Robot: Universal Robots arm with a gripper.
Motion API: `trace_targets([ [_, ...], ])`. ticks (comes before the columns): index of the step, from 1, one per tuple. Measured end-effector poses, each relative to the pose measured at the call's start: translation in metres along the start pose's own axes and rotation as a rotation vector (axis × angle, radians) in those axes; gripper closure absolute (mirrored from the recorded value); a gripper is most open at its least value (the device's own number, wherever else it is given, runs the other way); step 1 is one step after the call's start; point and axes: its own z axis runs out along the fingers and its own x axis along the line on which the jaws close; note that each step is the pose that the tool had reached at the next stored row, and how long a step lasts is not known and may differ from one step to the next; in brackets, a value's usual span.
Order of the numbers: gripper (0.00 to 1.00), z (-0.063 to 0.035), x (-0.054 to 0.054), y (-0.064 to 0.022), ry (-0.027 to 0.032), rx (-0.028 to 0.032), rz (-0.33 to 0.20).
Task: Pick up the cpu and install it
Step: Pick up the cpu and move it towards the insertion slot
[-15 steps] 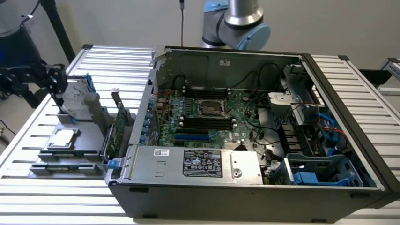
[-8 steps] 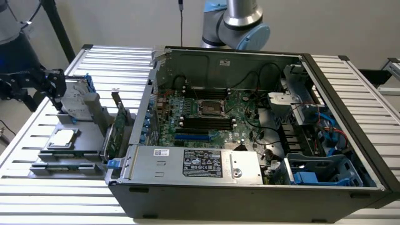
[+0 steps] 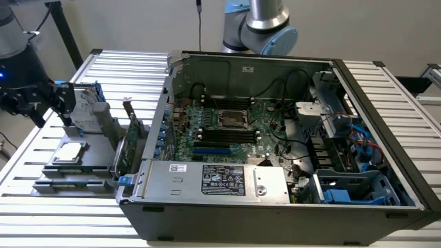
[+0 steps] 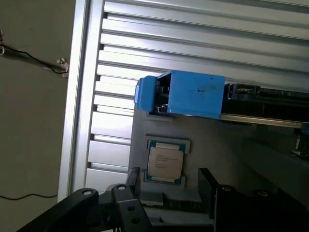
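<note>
The black robot hand (image 3: 49, 106) hovers at the left edge of the exterior view, over the grey plastic tray (image 3: 69, 178) on the ribbed aluminium desk (image 3: 55, 217). Its fingers (image 4: 207, 186) are spread and hold nothing. The small square cpu with a silver-grey metal top (image 3: 69, 152) lies flat in the tray at lower left, just below the hand and untouched. The open black computer case (image 3: 276, 217) stands to the right, with the dark metal-framed socket (image 3: 231, 120) on its board.

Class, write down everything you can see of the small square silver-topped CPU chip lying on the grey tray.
The small square CPU chip has a pale silver-grey metal lid bearing faint printed text, with a thin green board edge around it. It lies flat, lid up, seated in a recess of the grey plastic tray. Nothing grips it.
</note>
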Motion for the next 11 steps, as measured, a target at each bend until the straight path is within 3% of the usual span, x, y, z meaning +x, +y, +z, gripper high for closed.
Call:
trace_targets([
  [11, 0.40, 0.0200, 0.000, 0.0002, 0.0002, 0.0000, 0.016],
])
